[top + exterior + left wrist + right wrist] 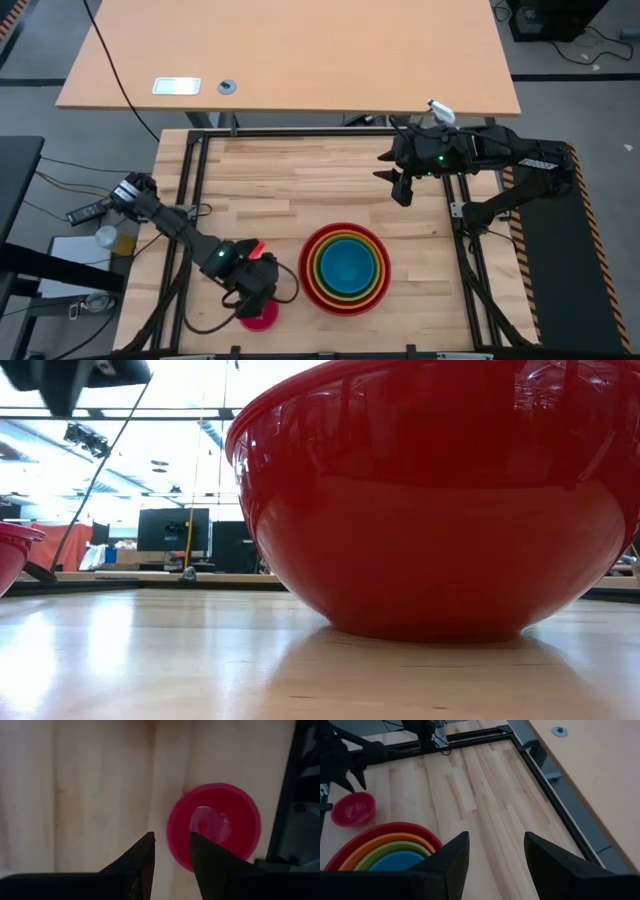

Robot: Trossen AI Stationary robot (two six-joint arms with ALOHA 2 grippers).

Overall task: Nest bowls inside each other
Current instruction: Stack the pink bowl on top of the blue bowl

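- A robotics lab or test workshop, open-plan.
- A butcher-block wooden table [300, 190] edged by a black metal frame [190, 200] serves as the work surface, with two dark robot arms mounted at its sides.
- Loose cables [110, 70] trail across the grey floor and over a second, larger desk [300, 50] just behind.
- The low view looks into a wide room with ceiling strip lights [60, 450], dark computer monitors [172, 530] and an orange-red partition [70, 545] in the background.
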